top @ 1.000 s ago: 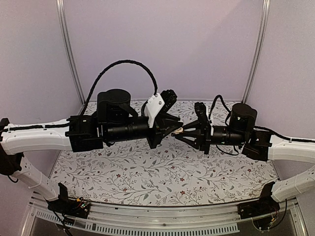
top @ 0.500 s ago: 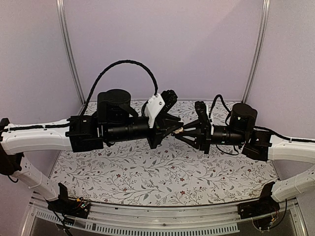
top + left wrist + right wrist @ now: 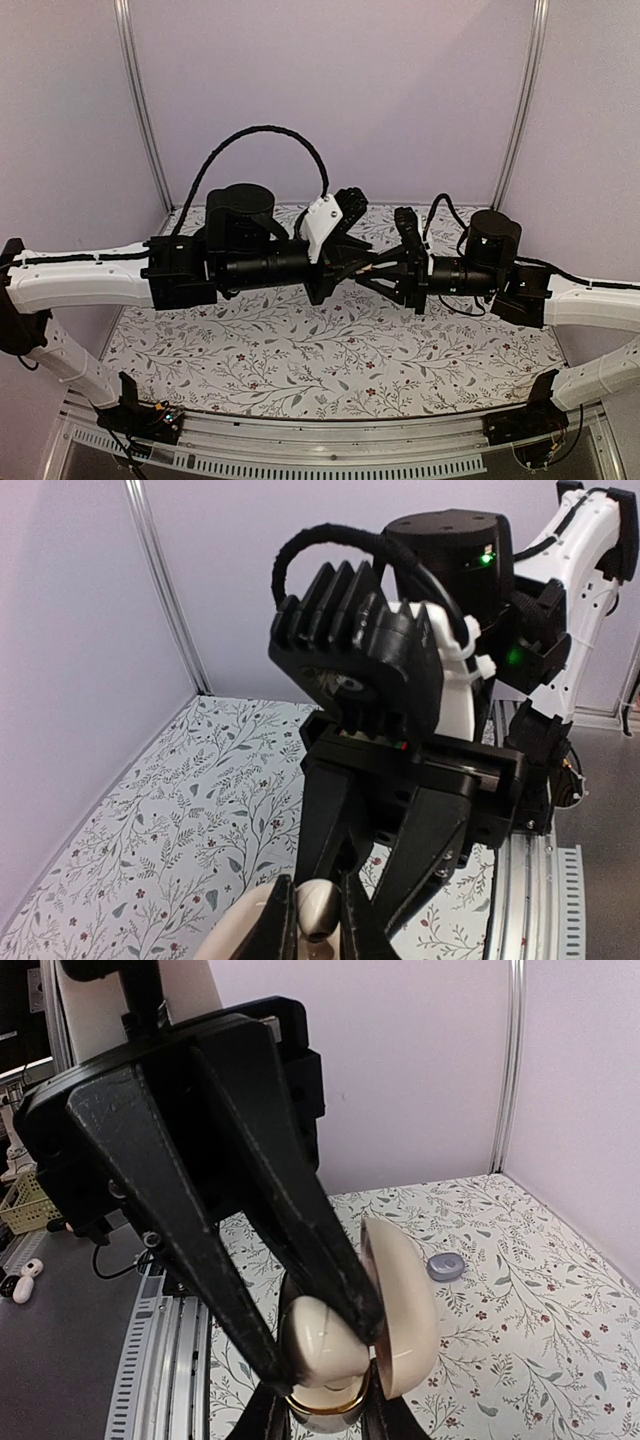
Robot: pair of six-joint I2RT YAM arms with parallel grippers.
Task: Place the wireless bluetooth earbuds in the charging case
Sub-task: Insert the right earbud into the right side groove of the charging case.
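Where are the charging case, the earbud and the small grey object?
charging case [image 3: 402,1305]: right wrist view, on its open lid.
earbud [image 3: 318,1345]: right wrist view, on its rounded cream body.
small grey object [image 3: 445,1266]: right wrist view, on its top face.

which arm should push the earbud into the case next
Left: the left gripper pinches the earbud right at the open charging case, which the right gripper just holds.

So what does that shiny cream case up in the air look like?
The glossy cream plastic charging case is open, its rounded lid swung aside, a gold ring around the base. It hangs above the flowery table, its base gripped by the right gripper, while the left gripper pinches a small cream piece, likely an earbud, at its mouth.
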